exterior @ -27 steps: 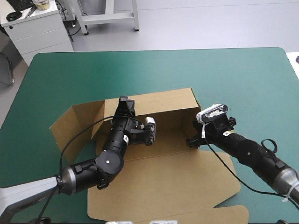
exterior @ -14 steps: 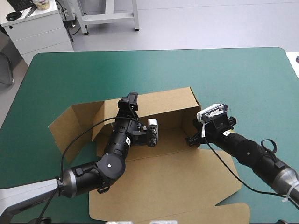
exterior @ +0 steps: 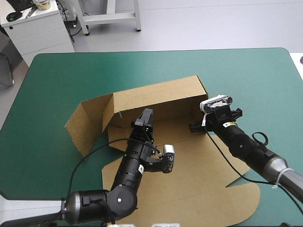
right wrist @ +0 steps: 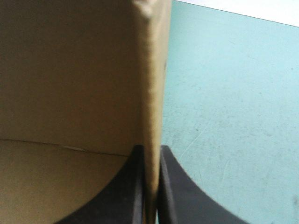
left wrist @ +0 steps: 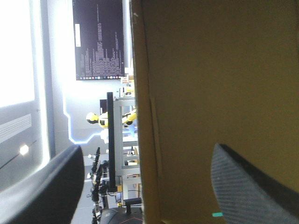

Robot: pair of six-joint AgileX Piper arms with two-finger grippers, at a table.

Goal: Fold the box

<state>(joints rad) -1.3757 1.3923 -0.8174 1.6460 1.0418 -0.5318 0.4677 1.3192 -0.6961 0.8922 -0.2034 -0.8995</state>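
Box [exterior: 161,101]: matte brown board, back wall upright, lid flat on the teal-green cover [exterior: 94,75].
Right gripper [right wrist: 152,154] pinches the end wall's raw edge; left gripper [exterior: 147,115] is spread, a board edge between its fingers.

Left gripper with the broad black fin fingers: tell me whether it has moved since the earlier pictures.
Yes. The left gripper has shifted right and away from the teal-green table cover's far edge.
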